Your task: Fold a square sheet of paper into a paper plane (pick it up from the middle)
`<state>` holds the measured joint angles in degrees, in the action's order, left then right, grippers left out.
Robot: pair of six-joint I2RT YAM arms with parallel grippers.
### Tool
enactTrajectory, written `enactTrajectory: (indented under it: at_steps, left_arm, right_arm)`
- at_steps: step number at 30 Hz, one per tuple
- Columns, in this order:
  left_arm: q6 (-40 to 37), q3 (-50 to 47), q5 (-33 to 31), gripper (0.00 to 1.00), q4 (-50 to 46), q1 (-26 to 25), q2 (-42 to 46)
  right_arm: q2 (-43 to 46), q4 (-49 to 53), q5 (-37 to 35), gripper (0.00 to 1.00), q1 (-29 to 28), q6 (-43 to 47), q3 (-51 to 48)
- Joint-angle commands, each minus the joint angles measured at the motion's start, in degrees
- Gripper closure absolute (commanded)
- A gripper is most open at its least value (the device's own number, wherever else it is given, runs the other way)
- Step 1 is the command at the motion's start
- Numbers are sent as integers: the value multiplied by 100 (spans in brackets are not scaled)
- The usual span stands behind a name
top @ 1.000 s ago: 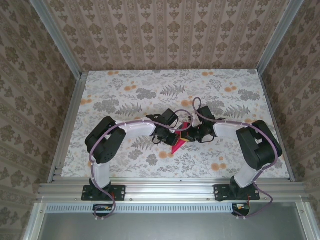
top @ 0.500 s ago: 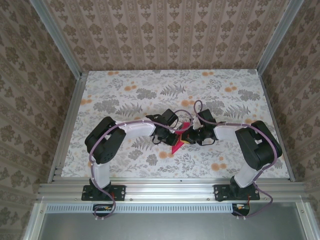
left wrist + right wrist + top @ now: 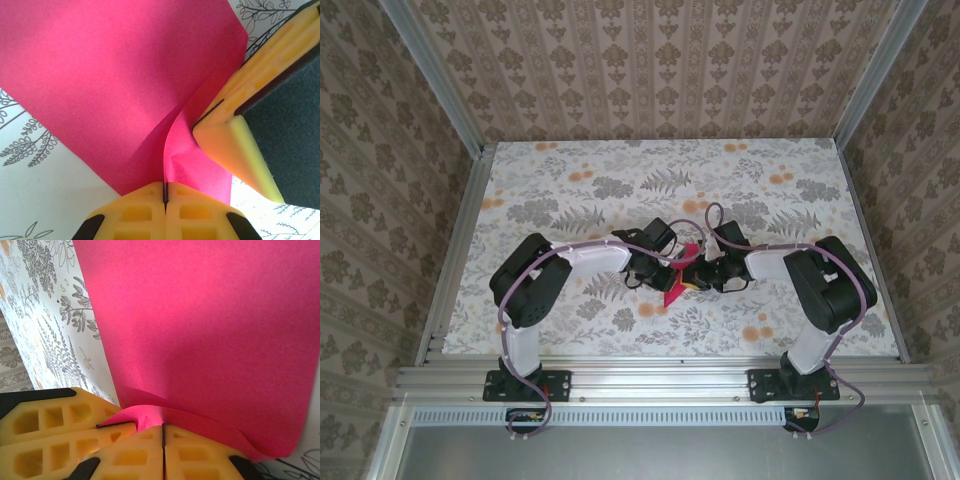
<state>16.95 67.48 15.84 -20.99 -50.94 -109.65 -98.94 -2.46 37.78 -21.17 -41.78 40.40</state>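
left claw (image 3: 164, 194) clamps the pink paper (image 3: 115, 75), right claw presses on its folded flap.

The top view looks down from above the near edge over the whole bench (image 3: 570, 190); both wrist views sit close on the same pink paper (image 3: 115, 75), seemingly from opposite sides.

No legible text, label, brand, number or sign on any surface in view.
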Motion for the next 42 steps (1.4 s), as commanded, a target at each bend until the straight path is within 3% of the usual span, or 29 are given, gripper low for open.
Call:
enactTrajectory:
  at_steps: [1, 7, 13, 21, 30, 42]
  left_arm:
    - [123, -213, -375, 100, -301, 32, -31]
    - [153, -229, -434, 100, -291, 40, 23]
    - [167, -235, -471, 100, -302, 33, 48]
    - [129, -210, -449, 100, -345, 33, 48]
    - [137, -258, -453, 100, -346, 31, 75]
    - [148, -269, -425, 100, -326, 36, 75]
  right_arm:
    - [110, 182, -200, 90, 46, 106, -6]
    - [604, 264, -99, 90, 285, 100, -28]
    - [294, 155, -51, 93, 323, 91, 3]
    - [-274, 279, -509, 94, 358, 249, -32]
    - [334, 465, -260, 94, 502, 217, 114]
    - [-304, 849, -793, 95, 510, 396, 255]
